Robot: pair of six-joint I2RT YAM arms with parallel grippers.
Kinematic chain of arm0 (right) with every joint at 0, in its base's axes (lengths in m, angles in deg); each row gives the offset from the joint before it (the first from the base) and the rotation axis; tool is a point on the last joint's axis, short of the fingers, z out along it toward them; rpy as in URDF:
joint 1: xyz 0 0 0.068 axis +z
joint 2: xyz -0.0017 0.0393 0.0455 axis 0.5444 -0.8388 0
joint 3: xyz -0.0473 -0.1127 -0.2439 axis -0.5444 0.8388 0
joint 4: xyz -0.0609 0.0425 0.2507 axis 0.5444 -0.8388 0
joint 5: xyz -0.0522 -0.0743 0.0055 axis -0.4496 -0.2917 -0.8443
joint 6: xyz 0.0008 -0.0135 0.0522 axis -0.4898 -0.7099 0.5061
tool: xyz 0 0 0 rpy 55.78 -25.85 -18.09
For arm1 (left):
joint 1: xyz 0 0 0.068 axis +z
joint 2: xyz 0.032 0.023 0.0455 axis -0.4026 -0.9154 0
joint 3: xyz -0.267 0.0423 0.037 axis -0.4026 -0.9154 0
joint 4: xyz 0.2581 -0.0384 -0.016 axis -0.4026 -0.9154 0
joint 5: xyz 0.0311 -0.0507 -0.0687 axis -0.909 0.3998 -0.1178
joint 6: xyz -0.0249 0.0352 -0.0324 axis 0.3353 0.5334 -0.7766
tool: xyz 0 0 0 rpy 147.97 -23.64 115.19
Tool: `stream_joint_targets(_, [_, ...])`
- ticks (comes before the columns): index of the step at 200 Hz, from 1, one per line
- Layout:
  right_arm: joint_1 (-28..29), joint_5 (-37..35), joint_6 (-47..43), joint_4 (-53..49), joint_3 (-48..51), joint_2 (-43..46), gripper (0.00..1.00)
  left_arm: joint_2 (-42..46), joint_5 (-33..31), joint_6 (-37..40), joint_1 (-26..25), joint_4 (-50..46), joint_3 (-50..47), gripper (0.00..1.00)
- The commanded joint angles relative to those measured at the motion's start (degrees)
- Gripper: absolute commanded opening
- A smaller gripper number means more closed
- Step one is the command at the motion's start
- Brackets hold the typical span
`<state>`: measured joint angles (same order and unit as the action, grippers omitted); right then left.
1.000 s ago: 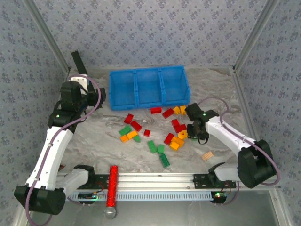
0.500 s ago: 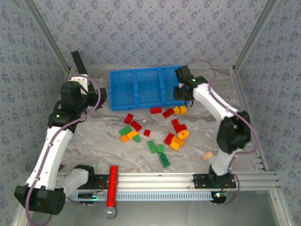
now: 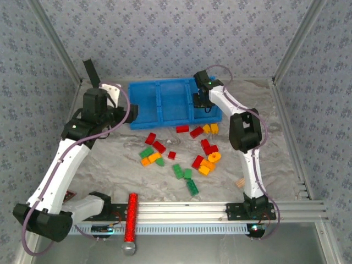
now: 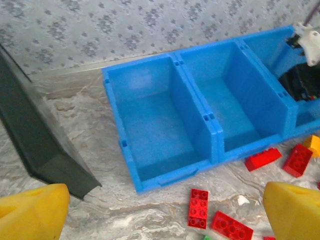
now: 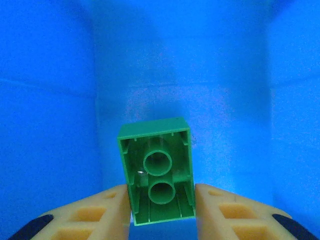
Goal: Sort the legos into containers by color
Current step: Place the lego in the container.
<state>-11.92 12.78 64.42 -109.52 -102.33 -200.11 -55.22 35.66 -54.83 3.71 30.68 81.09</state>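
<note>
Right wrist: right gripper (image 5: pixel 161 202) pinches green brick (image 5: pixel 156 167); blue bin (image 5: pixel 50 100) hems both sides.

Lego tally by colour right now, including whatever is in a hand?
Red bricks: 8, all on the table
Orange bricks: 7, all on the table; tight cluster, may be off by one
Green bricks: 6, 5 on the table plus 1 held brick in the right hand at the blue bin
Total: 21
</note>
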Motion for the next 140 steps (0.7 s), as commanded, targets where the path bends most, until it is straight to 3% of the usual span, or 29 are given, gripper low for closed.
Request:
stream_joint_targets(1, [-0.6, -1.1, -0.8, -3.4, -3.2, -2.3, 0.38, -0.9, 0.6, 1.8, -1.5, -2.6, 2.2, 0.99])
stream_joint_targets(45, [-1.3, -0.3, -0.4, -3.6, -3.3, -2.9, 0.47, -2.9, 0.7, 2.7, -2.9, -3.4, 4.6, 0.99])
stream_joint_targets(87, [-0.4, 0.1, -1.2, -4.1, -3.1, 0.5, 0.46, -3.7, 1.2, 2.6, -4.7, -4.9, 5.2, 0.99])
stream_joint_targets(110, [0.2, -0.1, -1.3, -5.4, -0.3, 5.6, 0.48, -4.7, 0.7, 2.6, -7.0, -5.9, 5.5, 0.99])
stream_joint_targets(140, [0.7, -0.5, 0.5, -4.9, 11.6, 16.5, 0.55, -5.6, 0.6, 2.0, -9.0, -5.5, 4.7, 0.99])
